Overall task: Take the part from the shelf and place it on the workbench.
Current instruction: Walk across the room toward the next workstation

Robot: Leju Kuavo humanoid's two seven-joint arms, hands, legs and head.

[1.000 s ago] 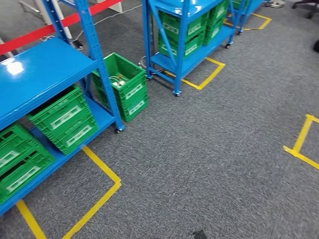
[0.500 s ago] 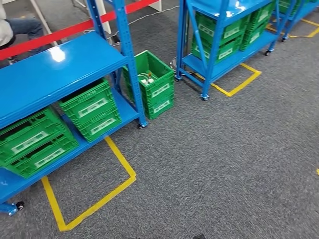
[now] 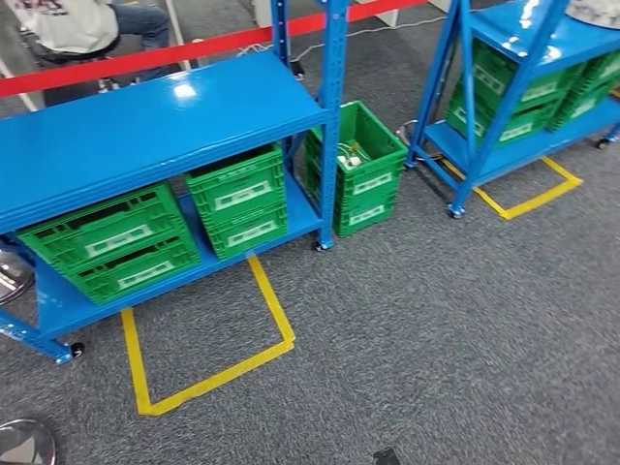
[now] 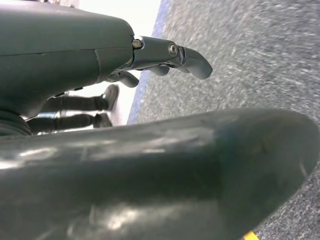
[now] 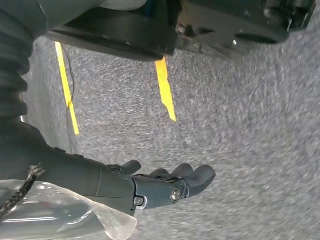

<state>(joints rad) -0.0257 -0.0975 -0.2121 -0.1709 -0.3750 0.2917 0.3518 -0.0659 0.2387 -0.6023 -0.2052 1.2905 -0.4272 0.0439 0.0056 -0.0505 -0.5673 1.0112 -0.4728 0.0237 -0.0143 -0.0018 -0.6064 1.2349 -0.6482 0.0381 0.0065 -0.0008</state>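
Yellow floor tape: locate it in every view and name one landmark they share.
Head view: yellow floor tape outlines a rectangle before the near blue metal shelf.
Left wrist view: a yellow sliver past the left hand.
Right wrist view: two strips on the floor beyond the right hand.
Shared landmark: the grey carpet.
Same tape: cannot tell.

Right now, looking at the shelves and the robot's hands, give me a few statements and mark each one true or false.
1. The green crate between the two racks sits on the carpet. True.
2. The near blue shelf has red crates on its lower level. False: the lower-level crates are green.
3. The left hand holds a part. False: it holds nothing.
4. The right hand hangs over the grey carpet, holding nothing. True.
5. The yellow floor tape marks the floor in front of the near shelf. True.
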